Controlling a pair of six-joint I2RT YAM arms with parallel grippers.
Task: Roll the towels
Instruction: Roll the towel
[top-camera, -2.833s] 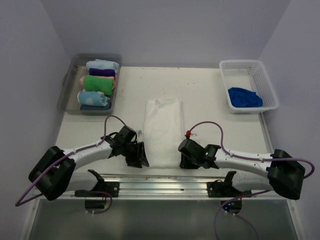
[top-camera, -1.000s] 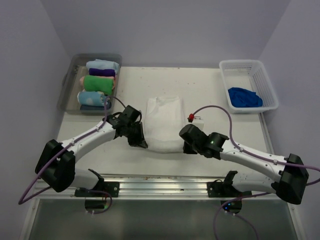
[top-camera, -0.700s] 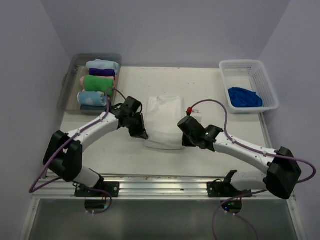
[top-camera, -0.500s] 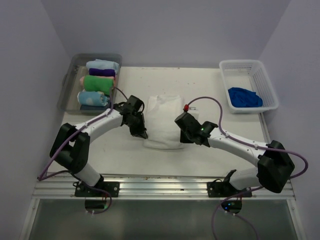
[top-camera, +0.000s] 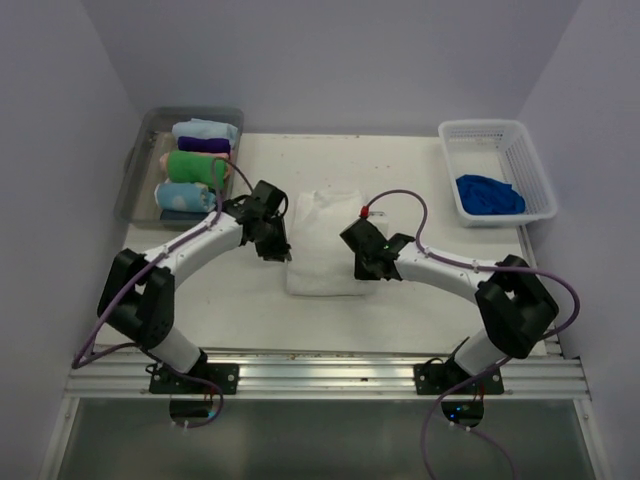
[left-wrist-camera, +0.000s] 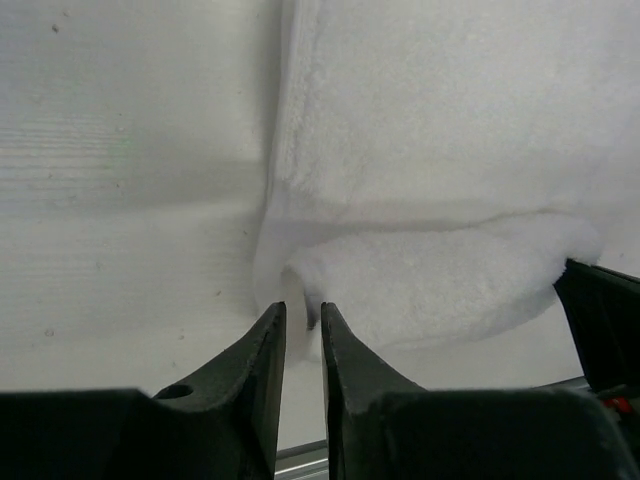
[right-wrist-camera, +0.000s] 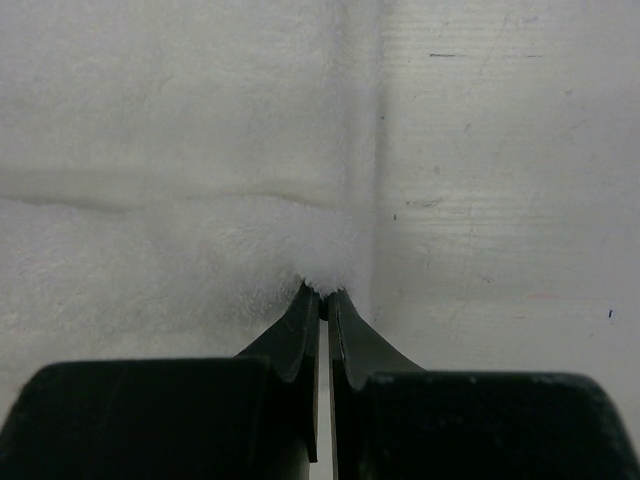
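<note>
Evidently early: large white terry towel (top-camera: 325, 250) only part-rolled on bench (top-camera: 420, 175), first turn lying directly at fingertips of both hands. Edge pinched in fully closed right hand (right-wrist-camera: 322, 298); left hand (left-wrist-camera: 303, 318) narrowly parted around edge, grip uncertain. Untouched: small royal blue terry towel (top-camera: 489, 194), well beyond right hand in white plastic basket (top-camera: 497, 128). No legible writing.

Words, numbers, brands, signs: none that you can read in any of the three views.
</note>
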